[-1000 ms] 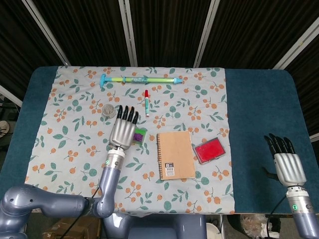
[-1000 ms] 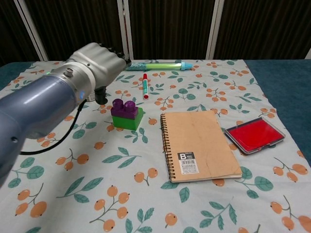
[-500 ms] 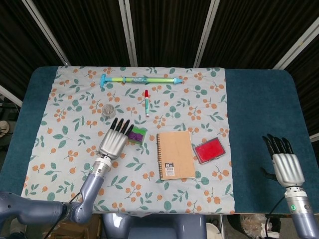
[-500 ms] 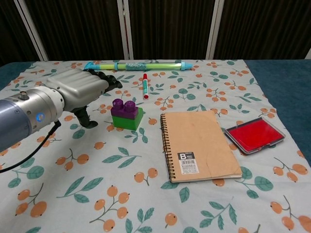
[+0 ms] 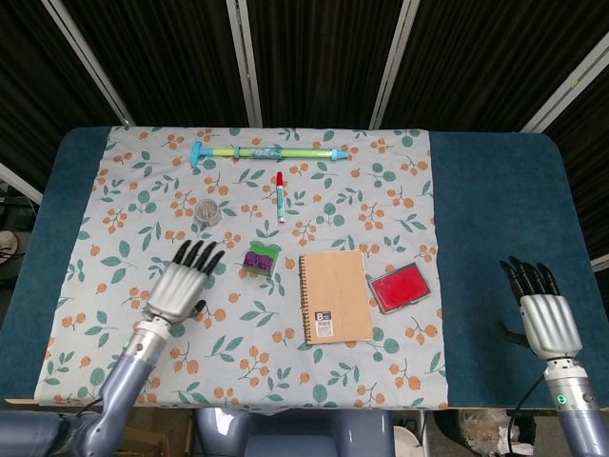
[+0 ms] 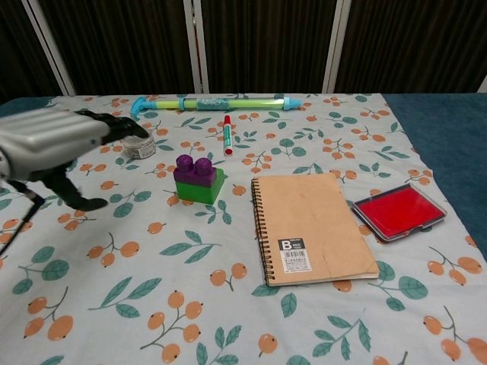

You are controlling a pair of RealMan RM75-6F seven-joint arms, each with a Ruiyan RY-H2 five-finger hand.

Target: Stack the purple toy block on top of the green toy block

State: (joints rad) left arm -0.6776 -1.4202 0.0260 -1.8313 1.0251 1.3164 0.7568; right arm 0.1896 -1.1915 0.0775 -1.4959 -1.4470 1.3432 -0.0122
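purple toy block [image 6: 193, 168] stacked on green toy block [image 6: 204, 187]. left hand [image 5: 183, 282] beside, fingers spread, holding nothing. right hand [image 5: 540, 307] open, empty, well apart.

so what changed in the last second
The left hand drew back from over the blocks, toward the table's near left, open and empty. The purple block stayed seated on the green block. The right hand, notebook and red pad did not move.
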